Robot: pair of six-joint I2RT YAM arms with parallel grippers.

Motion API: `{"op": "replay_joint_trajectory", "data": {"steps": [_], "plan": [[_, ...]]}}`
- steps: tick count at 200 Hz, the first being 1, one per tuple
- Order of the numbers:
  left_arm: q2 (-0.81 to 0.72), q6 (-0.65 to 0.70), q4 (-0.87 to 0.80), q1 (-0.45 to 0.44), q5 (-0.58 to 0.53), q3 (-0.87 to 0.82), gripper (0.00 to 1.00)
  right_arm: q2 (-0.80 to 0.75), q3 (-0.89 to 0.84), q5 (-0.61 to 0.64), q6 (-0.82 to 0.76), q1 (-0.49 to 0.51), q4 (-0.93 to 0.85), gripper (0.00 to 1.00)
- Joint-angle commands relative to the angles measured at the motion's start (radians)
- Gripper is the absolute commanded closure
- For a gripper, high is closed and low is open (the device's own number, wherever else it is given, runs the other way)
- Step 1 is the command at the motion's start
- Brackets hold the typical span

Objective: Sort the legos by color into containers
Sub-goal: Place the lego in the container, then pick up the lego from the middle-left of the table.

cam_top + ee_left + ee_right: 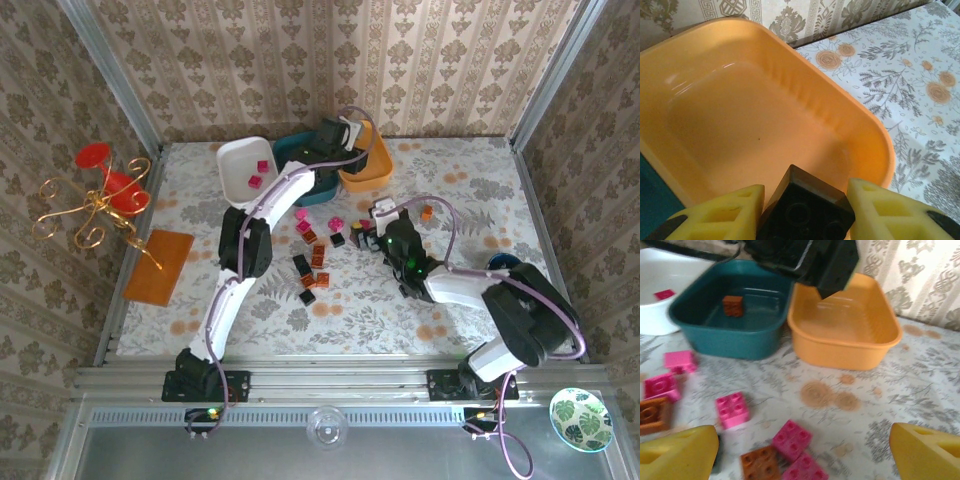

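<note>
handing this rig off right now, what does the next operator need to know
Left gripper shut on a black lego above the orange tray, which looks empty.
Right gripper, jaws wide open, hovers over the loose legos mid-table.
Done: two pink legos in the white tray, one orange-red lego in the teal tray.
Left: drop the black one, sort the rest.

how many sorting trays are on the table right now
3, in a row along the far edge: white tray left, dark teal tray middle, orange tray right. The left arm covers part of the teal and orange ones, but no fourth seems hidden.
</note>
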Motion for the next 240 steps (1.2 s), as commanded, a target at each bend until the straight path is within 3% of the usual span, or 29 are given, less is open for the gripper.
{"op": "replay_joint_trajectory", "data": {"steps": [1,22,65,96,108,125,172,205,240], "plan": [[0.033,0.022,0.006,0.013,0.029,0.055,0.58,0.045,0.05,0.014,-0.044,-0.037,0.143,0.1],[0.063,0.016,0.065,0.018,0.013,0.069,0.56,0.07,0.096,-0.005,-0.074,-0.054,0.127,0.1],[0.067,0.01,0.066,0.02,0.028,0.118,0.38,0.037,0.107,-0.018,-0.09,-0.062,0.093,0.1],[-0.047,0.046,0.026,0.019,0.057,0.041,0.25,-0.079,0.1,-0.04,0.061,-0.062,-0.106,0.1],[-0.131,0.057,0.018,0.02,0.074,-0.058,0.22,-0.155,0.073,-0.068,0.144,-0.062,-0.212,0.1],[-0.289,0.061,0.02,0.017,0.076,-0.266,0.21,-0.284,-0.029,-0.077,0.209,-0.062,-0.216,0.1],[-0.804,0.014,0.175,-0.013,0.027,-1.009,0.21,-0.532,-0.159,-0.07,0.292,-0.06,-0.363,0.1],[-1.061,-0.021,0.194,-0.072,0.003,-1.387,0.22,-0.567,-0.216,-0.116,0.312,-0.055,-0.334,0.11],[-1.175,-0.028,0.071,-0.175,-0.054,-1.576,0.22,-0.513,-0.173,-0.274,0.286,-0.037,-0.372,0.13]]}}
